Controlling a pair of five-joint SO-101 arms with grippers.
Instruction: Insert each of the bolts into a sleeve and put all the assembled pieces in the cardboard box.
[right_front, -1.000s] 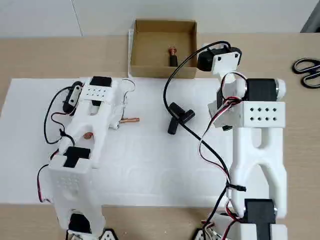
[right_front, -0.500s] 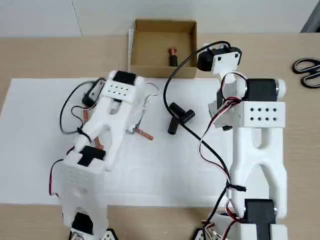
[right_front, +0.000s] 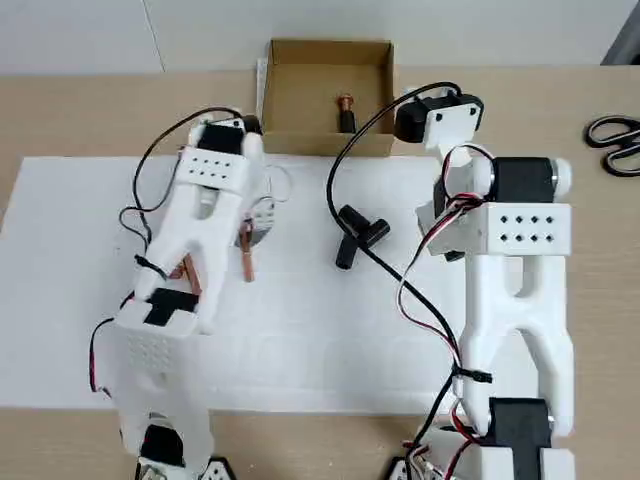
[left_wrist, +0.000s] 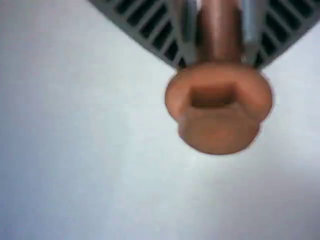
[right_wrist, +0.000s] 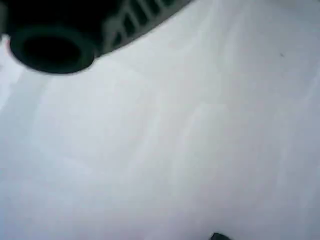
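The left arm (right_front: 190, 250) stretches forward and leans a little toward the middle. Its hand (right_front: 247, 238) points down. Its ribbed fingers (left_wrist: 145, 25) are squeezed tight on the stem of a bolt (left_wrist: 218, 107). The right arm (right_front: 515, 290) goes straight ahead, then bends down at the wrist (right_front: 460, 175). Its hand (right_wrist: 65, 22) sits tucked under the arm, low and close in, gripping a black sleeve (right_wrist: 50, 47).

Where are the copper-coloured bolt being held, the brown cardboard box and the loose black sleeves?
Copper-coloured bolt (left_wrist: 218, 107), left wrist view, its flanged head.
Brown cardboard box (right_front: 300, 143), high view, its near wall.
Loose black sleeves (right_front: 346, 252), high view, the lower sleeve's body.
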